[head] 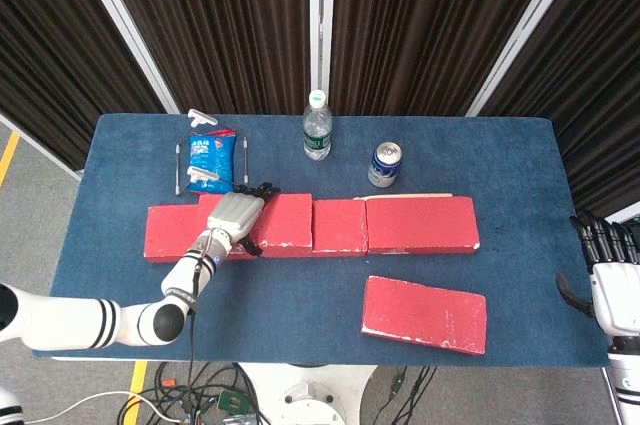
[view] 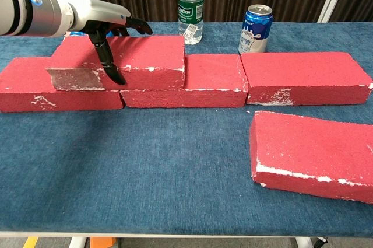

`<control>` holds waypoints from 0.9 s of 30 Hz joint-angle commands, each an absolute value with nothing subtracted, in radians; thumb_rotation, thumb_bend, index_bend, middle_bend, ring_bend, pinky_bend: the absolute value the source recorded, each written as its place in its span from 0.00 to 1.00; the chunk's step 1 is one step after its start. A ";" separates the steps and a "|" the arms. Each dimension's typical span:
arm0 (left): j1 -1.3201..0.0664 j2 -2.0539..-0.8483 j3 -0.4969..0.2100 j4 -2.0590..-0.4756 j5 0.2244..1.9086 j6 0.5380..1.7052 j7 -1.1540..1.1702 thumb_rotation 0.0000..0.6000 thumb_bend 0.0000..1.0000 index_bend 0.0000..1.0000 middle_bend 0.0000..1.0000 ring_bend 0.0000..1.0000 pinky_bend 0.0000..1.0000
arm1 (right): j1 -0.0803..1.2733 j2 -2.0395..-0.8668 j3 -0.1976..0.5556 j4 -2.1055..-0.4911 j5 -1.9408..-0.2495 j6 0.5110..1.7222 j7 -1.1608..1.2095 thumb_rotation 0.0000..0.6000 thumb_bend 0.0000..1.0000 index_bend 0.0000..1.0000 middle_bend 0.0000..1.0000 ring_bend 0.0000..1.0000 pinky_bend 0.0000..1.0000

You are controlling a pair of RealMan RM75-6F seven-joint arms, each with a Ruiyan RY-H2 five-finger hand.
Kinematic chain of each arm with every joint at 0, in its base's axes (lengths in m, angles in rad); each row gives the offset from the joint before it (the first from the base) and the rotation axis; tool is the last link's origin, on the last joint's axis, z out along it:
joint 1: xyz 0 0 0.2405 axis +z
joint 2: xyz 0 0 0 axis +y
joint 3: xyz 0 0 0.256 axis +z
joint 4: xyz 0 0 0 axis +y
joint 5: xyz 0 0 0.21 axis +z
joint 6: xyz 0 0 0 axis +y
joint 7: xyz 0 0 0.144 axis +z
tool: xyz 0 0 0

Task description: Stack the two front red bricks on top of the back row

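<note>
Red bricks sit on a blue cloth-covered table (head: 120, 245), with dark curtains (head: 240, 25) behind it. Three bricks form the back row (view: 303, 79), laid end to end, their faces chipped and streaked white. One stacked brick (view: 145, 61) lies on top of that row, over the seam at its left end. The other front brick (view: 315, 149) lies flat on the cloth, near the right front edge and slightly skewed, apart from the row. Behind the row stand a water bottle (head: 317, 127) and a drink can (head: 385, 164), with a blue snack bag (head: 211, 159) to the left. The left hand (view: 102, 20) is wide open at the stacked brick, fingers over its top and thumb down its front face. The right hand (head: 608, 270) hangs off the table's right edge, fingers apart and holding nothing.
</note>
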State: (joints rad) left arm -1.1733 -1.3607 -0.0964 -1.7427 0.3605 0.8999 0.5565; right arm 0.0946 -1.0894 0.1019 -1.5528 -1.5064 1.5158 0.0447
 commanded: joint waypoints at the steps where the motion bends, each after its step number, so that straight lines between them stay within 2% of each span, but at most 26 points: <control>1: -1.173 -1.364 -0.097 -1.746 0.361 0.916 0.562 1.00 0.00 0.01 0.00 0.17 0.11 | 0.095 -1.090 0.102 -1.552 -1.505 1.514 0.046 1.00 0.27 0.00 0.00 0.00 0.00; 10: -1.176 -1.367 -0.101 -1.754 0.348 0.936 0.578 1.00 0.00 0.01 0.00 0.18 0.11 | 0.095 -1.091 0.102 -1.548 -1.505 1.514 0.048 1.00 0.27 0.00 0.00 0.00 0.00; 20: -1.182 -1.369 -0.091 -1.743 0.341 0.905 0.594 1.00 0.00 0.01 0.00 0.17 0.08 | 0.094 -1.090 0.101 -1.546 -1.500 1.511 0.049 1.00 0.27 0.00 0.00 0.00 0.00; 25: -1.186 -1.367 -0.091 -1.742 0.338 0.894 0.593 1.00 0.00 0.01 0.00 0.11 0.02 | 0.094 -1.092 0.101 -1.546 -1.496 1.507 0.046 1.00 0.27 0.00 0.00 0.00 0.00; 27: -1.185 -1.364 -0.090 -1.744 0.342 0.891 0.592 1.00 0.00 0.01 0.00 0.04 0.00 | 0.094 -1.092 0.101 -1.546 -1.494 1.506 0.046 1.00 0.27 0.00 0.00 0.00 0.00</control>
State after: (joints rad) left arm -1.1854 -1.3649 -0.0901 -1.7435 0.3419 0.8916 0.5920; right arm 0.0937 -1.0917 0.1013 -1.5458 -1.4942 1.5065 0.0463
